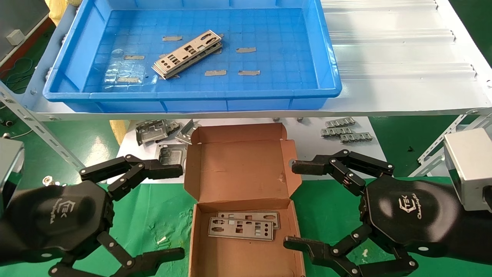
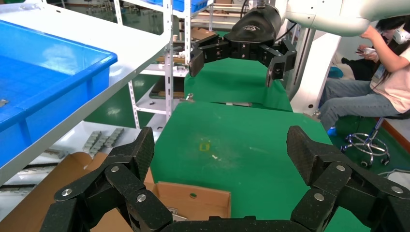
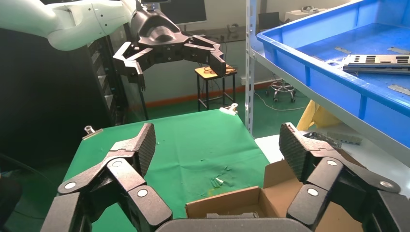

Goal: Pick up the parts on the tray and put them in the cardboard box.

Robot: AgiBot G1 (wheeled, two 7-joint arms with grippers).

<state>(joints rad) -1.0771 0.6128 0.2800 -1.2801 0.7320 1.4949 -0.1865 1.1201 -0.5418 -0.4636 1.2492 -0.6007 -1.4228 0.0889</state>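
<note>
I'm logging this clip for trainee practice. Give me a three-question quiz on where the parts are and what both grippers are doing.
1. True or false: the left gripper grips a plate.
2. How many thin silver punched metal plates lie visible in the small brown cardboard box?
3. The plate stack left in the large blue plastic tray lies: A) near the middle B) against a rim

Key: 1. false, both it and the right gripper hang open beside the box; 2. two; 3. A
</note>
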